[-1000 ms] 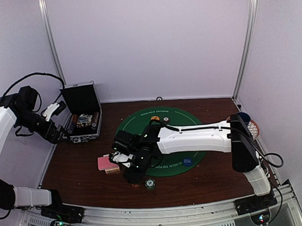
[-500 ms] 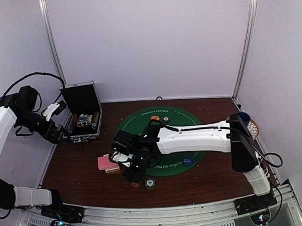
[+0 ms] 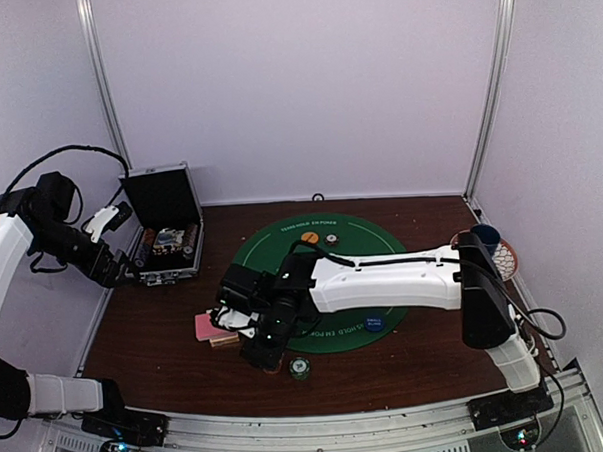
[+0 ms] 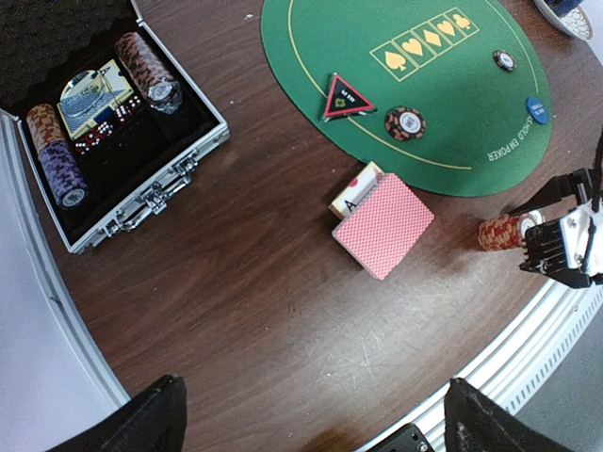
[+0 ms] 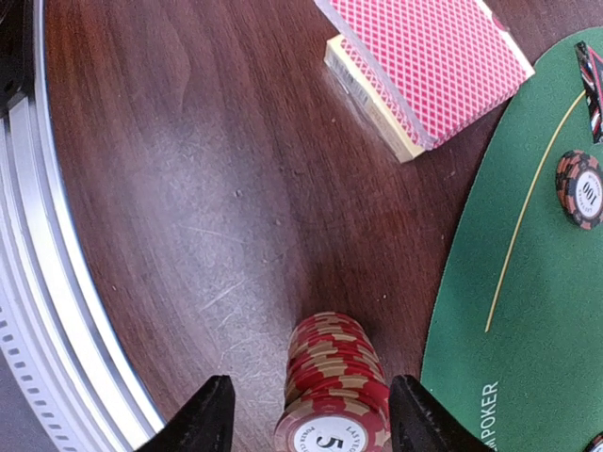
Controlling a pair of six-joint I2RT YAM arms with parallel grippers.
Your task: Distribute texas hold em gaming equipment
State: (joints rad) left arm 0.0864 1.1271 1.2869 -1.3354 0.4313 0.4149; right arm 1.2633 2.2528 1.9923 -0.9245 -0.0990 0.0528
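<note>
The right gripper (image 5: pixel 314 403) straddles an upright stack of red striped chips (image 5: pixel 332 367) standing on the table (image 5: pixel 170 188) just off the edge of the green mat (image 5: pixel 528 311); its jaws are partly spread, a gap shows at one finger, and the stack is not clamped. The left gripper (image 4: pixel 316 410) hangs well off the mat, jaws fully spread and empty. The pink-backed cards (image 4: pixel 383 224) lie just off the mat's edge; the red triangle (image 4: pixel 344 96) rests on the mat.
</note>
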